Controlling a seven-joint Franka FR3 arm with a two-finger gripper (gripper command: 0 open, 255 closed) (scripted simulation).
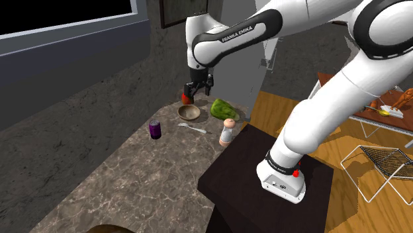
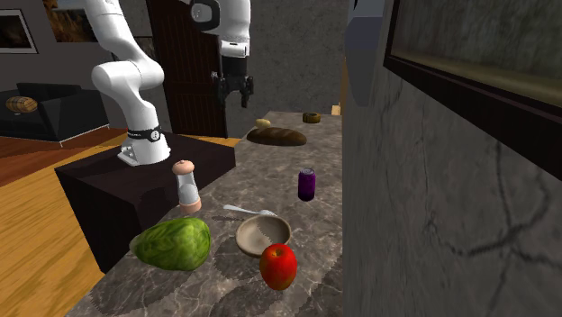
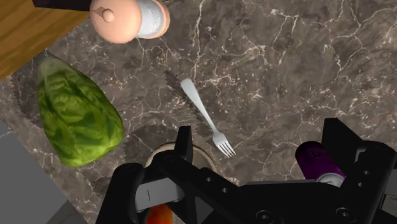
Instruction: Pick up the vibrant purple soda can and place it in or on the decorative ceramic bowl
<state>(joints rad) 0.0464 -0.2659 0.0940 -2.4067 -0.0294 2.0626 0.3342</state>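
Apple, red, is seen nearest in the second exterior view, just beside the tan bowl, with a green lettuce and a fork close by. Farther along the dark marbled tabletop, the purple soda can is stood upright, apart from the bowl. Beyond it a bread loaf is laid. The hand is held above the tabletop, fingers spread, nothing gripped.
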